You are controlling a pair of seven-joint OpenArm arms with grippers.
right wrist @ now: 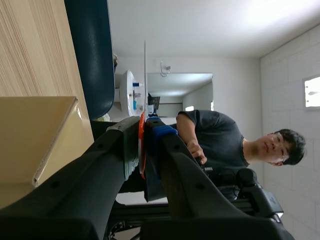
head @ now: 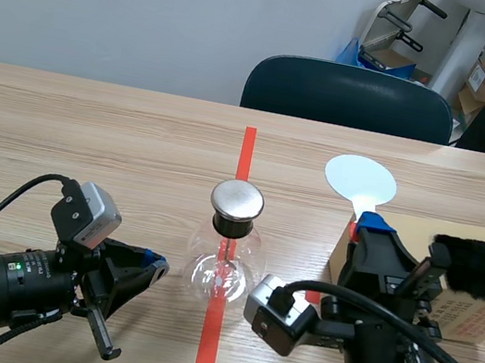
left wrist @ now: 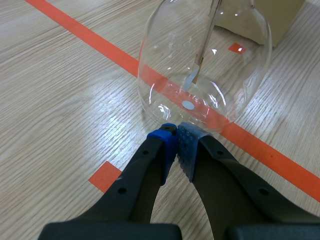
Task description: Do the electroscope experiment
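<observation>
A pale wooden table (head: 63, 131) fills the scene, with a dark blue chair (head: 349, 97) pushed in at its far side and an orange-red tape line (head: 245, 154) running down its middle away from the robot. On the table's right side sits a tan cardboard box (head: 472, 316), and a black fur cloth (head: 480, 271) lies across its top. The two black arms come in low from either side. At the centre of the table, standing upright on the tape line, is the clear glass flask (head: 225, 268), closed by a round metal cap (head: 237, 199). The left wrist view shows a thin metal rod (left wrist: 202, 55) hanging down inside the flask. The left gripper (left wrist: 176, 132) lies low on the table, its fingers pressed together with nothing between them. Its blue pads are at the foot of the flask's wall, though whether they touch the glass cannot be told. The right gripper (head: 366, 227) points forward, about level, in front of the box, just right of the flask, and its fingers are clamped on the red handle of a paddle (head: 360, 179). The paddle's round white disc is held flat out beyond the fingertips, well apart from the flask's cap. In the right wrist view the disc is seen edge-on as a thin line rising from between the pads. Beyond it, a person (right wrist: 215, 135) in a dark shirt is seen in the background.
</observation>
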